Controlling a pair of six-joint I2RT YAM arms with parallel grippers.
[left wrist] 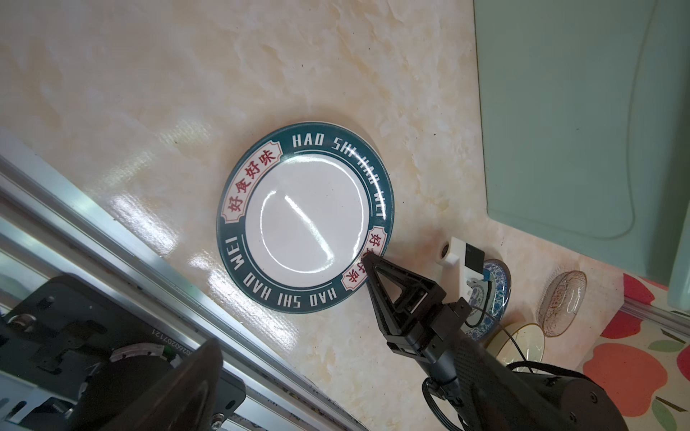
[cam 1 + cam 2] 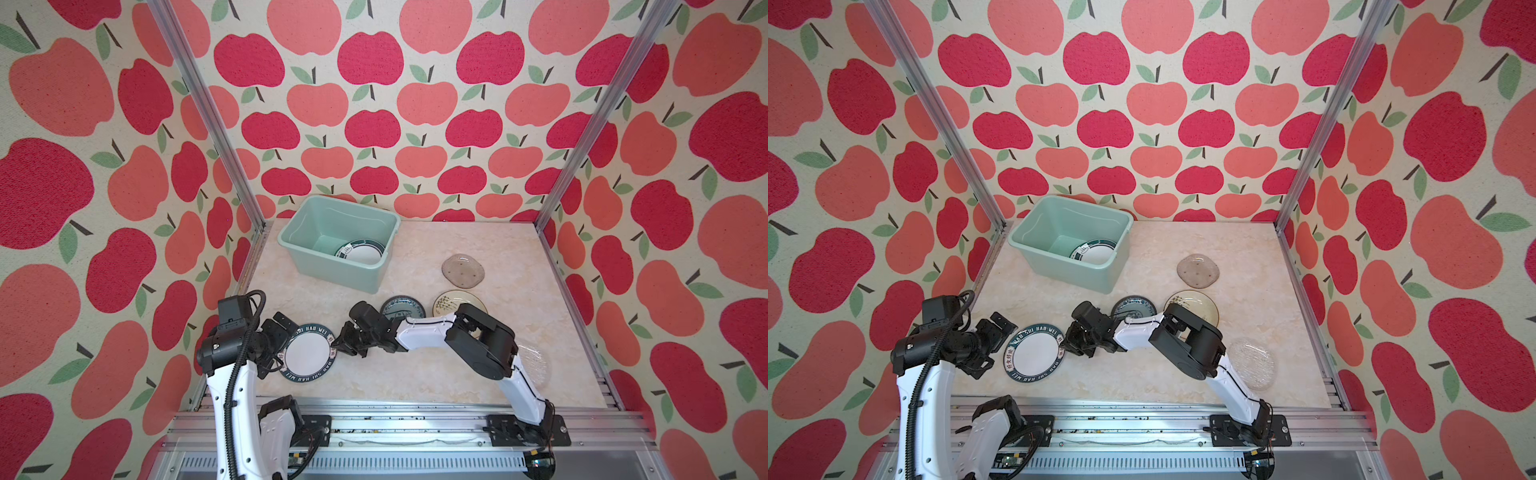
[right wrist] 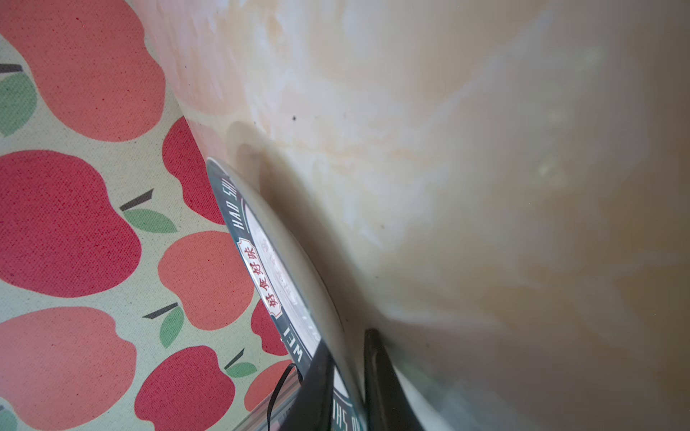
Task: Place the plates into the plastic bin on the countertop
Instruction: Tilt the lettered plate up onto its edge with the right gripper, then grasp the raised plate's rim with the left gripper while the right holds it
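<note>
Black and spread wide, the left pincer (image 2: 279,347) holds nothing and sits just beside the left edge of the lettered plate (image 2: 309,353). That plate lies face up on the table (image 2: 415,374), near the front rail and left of centre. Being round, it has no long axis. Its white middle is ringed by a dark teal band that reads "HAO SHI HAO WEI" twice in white capitals. Between the two runs are cream panels with red Chinese characters, seen clearly in the left wrist view (image 1: 306,220).

The right pincer (image 2: 337,343) reaches across from the right and is clamped on the plate's right rim. In the right wrist view its fingers (image 3: 317,392) sit close on either side of the rim.

Farther back, the mint-green bin (image 2: 332,270) stands open side up. Its long sides run roughly left to right, slightly skewed. A green-rimmed plate (image 2: 361,253) lies in its right end, and its markings are too small to read.

Right of the bin's near corner, a blue patterned plate (image 2: 399,307) is partly covered by the right arm. Beside it is a cream plate (image 2: 451,301) with dark sprigs drawn on it. A glass plate (image 2: 462,271) lies behind those two. A second glass plate (image 2: 1254,365) lies near the front right, partly under the arm.
</note>
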